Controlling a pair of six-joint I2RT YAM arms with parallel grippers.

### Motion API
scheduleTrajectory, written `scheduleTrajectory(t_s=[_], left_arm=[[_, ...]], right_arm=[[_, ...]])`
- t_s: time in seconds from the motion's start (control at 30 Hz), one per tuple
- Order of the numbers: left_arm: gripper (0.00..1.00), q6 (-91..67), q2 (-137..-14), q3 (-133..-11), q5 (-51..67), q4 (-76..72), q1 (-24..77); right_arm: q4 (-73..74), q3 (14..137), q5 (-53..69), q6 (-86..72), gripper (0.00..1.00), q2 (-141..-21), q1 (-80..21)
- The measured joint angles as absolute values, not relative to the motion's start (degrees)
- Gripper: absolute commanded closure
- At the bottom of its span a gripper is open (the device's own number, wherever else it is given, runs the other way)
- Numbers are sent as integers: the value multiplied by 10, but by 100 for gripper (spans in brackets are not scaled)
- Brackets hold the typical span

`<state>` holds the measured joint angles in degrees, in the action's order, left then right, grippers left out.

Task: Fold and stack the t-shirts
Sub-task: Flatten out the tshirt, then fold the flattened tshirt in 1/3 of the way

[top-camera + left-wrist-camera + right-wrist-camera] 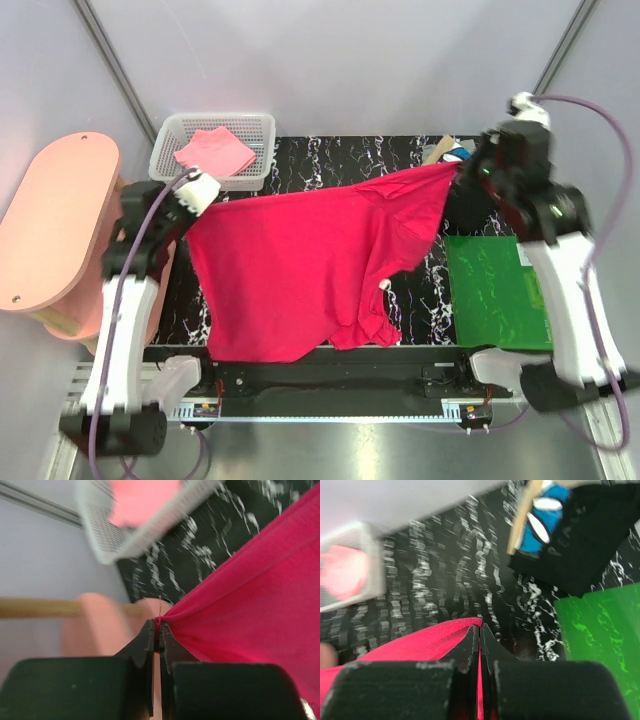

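Note:
The crimson-red t-shirt [300, 265] hangs stretched between both grippers above the black marbled table [330, 160]. My left gripper [197, 192] is shut on its left corner; the left wrist view shows the cloth [250, 610] pinched at the jaw tips [159, 625]. My right gripper [467, 170] is shut on its right corner; the right wrist view shows the red hem [420, 642] clamped between the fingers [480, 630]. Folded black and blue-with-white-marks shirts [570, 535] lie at the table's far right. A lighter pink shirt [213, 152] lies in the white basket [256, 125].
A flat green mat [495, 290] lies on the table's right side under the right arm. A pink oval stool [50, 230] stands left of the table beside the left arm. Grey walls close in the back.

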<state>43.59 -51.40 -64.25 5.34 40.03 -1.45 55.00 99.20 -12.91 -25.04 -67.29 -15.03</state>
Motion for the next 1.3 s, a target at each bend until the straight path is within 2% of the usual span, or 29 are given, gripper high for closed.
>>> scheduleTrajectory(t_s=[0.1, 0.27, 0.47, 1.07, 1.2, 1.3], left_arm=[[100, 451, -634, -610, 42, 352, -15], [100, 474, -823, -624, 8, 269, -15], [100, 496, -957, -685, -29, 207, -14], [100, 536, -1000, -727, -79, 97, -11], [100, 544, -975, -672, -88, 72, -11], [100, 556, -955, -620, -95, 57, -11]], right_arm=[[536, 989, -150, -254, 100, -775, -151], [524, 998, -165, -258, 100, -937, -150], [522, 1037, -167, -258, 100, -1009, -150], [509, 1107, -160, -244, 100, -1072, -151], [498, 1079, -141, -249, 100, -1056, -151], [491, 1007, -123, -258, 100, -1018, -156]])
